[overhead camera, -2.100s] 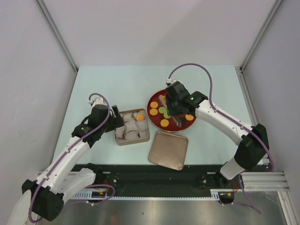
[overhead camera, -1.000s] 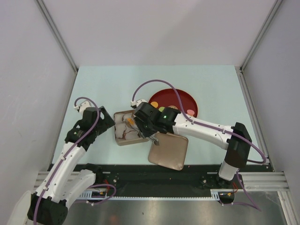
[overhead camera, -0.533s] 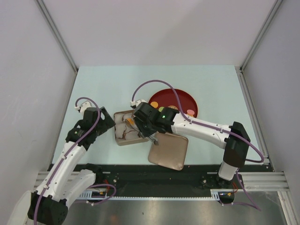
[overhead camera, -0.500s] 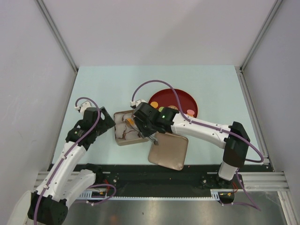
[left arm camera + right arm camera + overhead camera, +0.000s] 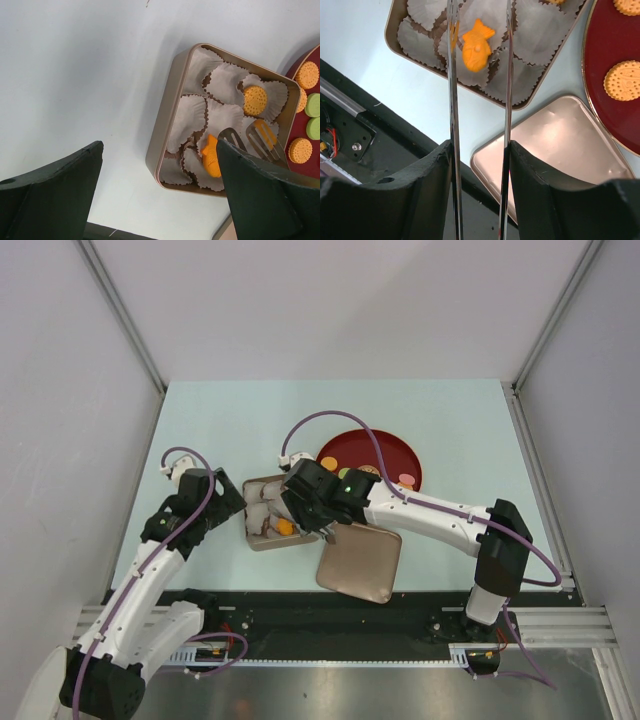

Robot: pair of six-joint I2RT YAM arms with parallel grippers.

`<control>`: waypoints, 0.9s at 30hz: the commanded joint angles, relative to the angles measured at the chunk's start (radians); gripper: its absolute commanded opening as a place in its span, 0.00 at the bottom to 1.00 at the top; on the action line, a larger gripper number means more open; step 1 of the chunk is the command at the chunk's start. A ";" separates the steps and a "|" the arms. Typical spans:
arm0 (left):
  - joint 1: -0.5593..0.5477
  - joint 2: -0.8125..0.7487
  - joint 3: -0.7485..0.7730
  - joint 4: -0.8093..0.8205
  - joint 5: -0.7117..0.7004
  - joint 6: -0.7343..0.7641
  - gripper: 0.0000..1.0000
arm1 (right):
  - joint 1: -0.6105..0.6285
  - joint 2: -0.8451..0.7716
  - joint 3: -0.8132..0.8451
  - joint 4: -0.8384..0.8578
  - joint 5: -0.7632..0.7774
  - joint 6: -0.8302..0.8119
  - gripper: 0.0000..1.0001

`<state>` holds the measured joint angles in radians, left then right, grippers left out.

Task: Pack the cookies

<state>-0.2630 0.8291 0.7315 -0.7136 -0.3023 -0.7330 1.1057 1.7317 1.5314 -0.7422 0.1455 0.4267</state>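
Right jaws: the right gripper (image 5: 246, 137) carries two long, thin metal blades with slotted tips. They stand partly apart and grip nothing, with a gap showing on each side of the cookie between them.
Between the blades: an orange fish-shaped cookie (image 5: 476, 46) lies free in a paper cup (image 5: 470, 75), its long axis running roughly along the blades.
Tin: the square tan tin (image 5: 165, 125) is lined with crimped paper cups. A round orange cookie (image 5: 255, 100) sits in a cup at the far corner, and most of the other cups look empty.
Left jaws: the left gripper (image 5: 160, 142) hovers beside the tin on the side away from the plate, spread fully wide and holding nothing.
Lid: the tin lid (image 5: 555, 140) lies flat just beside the tin, on the near side.
Remaining cookies: round orange (image 5: 306, 75) and green (image 5: 314, 105) ones lie on the dark-red plate (image 5: 395, 445).
Direction from jaws: the plate is beyond the tin, farther back and to the right.
Nearer arm: the right, by my judgement, since its reach already spans the plate.
Step in hand: this cookie looks placed, and the next one probably calls for lifting clear and swinging back to the plate.
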 commanded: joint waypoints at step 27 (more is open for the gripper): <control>0.011 0.047 -0.006 0.054 0.045 0.017 1.00 | -0.415 -0.259 -0.307 0.047 0.026 -0.022 0.51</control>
<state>-0.2615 0.8707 0.7315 -0.6903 -0.2729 -0.7322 0.6830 1.4792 1.2228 -0.7414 0.1921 0.4122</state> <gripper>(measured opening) 0.996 0.515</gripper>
